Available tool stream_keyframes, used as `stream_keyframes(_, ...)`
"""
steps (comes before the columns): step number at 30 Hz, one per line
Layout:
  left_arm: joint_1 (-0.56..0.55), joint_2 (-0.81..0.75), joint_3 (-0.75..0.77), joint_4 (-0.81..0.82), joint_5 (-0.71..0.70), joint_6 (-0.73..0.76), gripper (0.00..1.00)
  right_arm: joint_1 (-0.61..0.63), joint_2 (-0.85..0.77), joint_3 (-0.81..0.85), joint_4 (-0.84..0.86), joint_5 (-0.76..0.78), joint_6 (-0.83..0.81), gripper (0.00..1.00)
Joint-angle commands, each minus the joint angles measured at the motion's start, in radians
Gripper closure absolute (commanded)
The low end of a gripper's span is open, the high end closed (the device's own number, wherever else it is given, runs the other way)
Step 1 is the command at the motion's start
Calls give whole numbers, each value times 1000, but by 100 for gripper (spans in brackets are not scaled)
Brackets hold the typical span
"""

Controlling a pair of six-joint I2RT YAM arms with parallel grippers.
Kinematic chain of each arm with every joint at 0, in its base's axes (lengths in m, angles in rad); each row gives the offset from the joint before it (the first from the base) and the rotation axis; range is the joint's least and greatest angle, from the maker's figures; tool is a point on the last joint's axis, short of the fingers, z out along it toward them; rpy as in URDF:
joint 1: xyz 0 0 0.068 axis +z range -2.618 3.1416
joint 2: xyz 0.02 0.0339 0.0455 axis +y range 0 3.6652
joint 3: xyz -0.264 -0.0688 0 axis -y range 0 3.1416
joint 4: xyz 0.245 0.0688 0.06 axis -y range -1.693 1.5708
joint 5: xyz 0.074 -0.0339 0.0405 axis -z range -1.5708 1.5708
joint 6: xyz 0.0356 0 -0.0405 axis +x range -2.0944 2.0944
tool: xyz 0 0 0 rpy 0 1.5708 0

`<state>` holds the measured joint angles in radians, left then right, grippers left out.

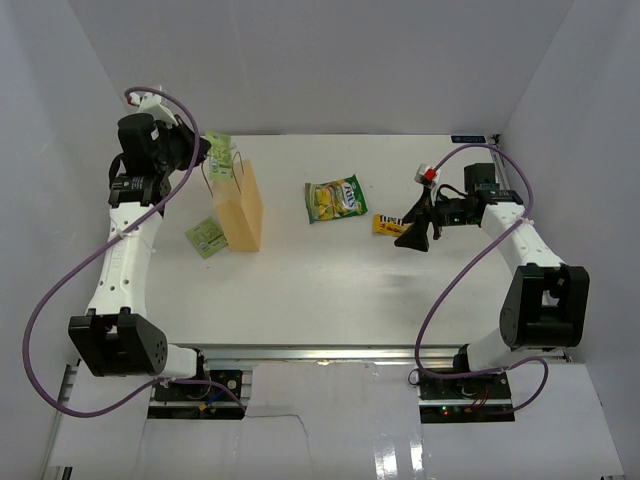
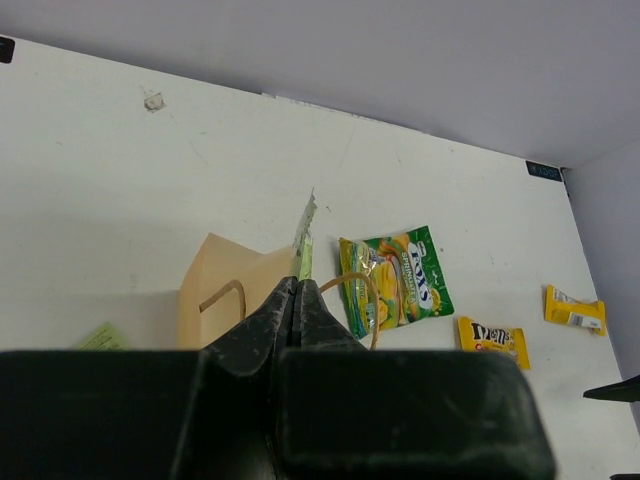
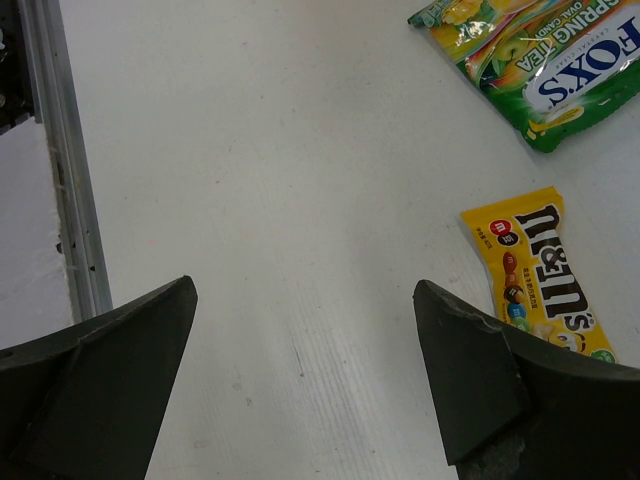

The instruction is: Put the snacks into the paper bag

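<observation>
Progress: 0 of 5 snacks bagged. One is held over bag, ready to drop; others lie out on table (image 1: 330,290), pick + drop of each left to do.
Top view, bag: paper bag (image 1: 243,206) upright, left of centre. Tan matte paper, boxy, thin loop handles.
Top view, snacks: green pouch (image 1: 335,198) flat mid-table, glossy crinkled foil. Yellow packet (image 1: 387,224) to its right, narrow + slim.
Top view, arms: left gripper (image 1: 205,158) at bag's top. Right gripper (image 1: 414,236) well above table, just beside yellow packet.
Top view, misc: two pale green slips (image 1: 205,237) near bag, one by handles, one flat on table.
L wrist: jaws fully closed over bag mouth. Whether they pinch handle or rim, can't tell. One slip stands edge-on at tips.
R wrist: jaws spread wide, nothing betw. them. Yellow packet just outside one finger (image 3: 480,370), not touched. Pouch well beyond.
</observation>
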<state>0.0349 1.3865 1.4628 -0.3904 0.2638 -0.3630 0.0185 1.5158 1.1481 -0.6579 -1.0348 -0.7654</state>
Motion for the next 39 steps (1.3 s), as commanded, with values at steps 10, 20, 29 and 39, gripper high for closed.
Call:
stream_keyframes(10, -18, -32, -13, 7, -37, 10, 64, -8, 27, 50, -37, -18, 6, 5)
stream_keyframes(20, -18, -95, 62, -15, -34, 12, 31, 57, 107, 146, 36, 92, 182, 0)
stream_keyframes(29, -18, -479, -233, -14, -60, -57, 2, 221, 418, 474, 207, 542, 667, 3)
stream_keyframes(39, -18, -837, -456, -172, -124, -174, 2, 245, 799, 855, 214, 642, 752, 10)
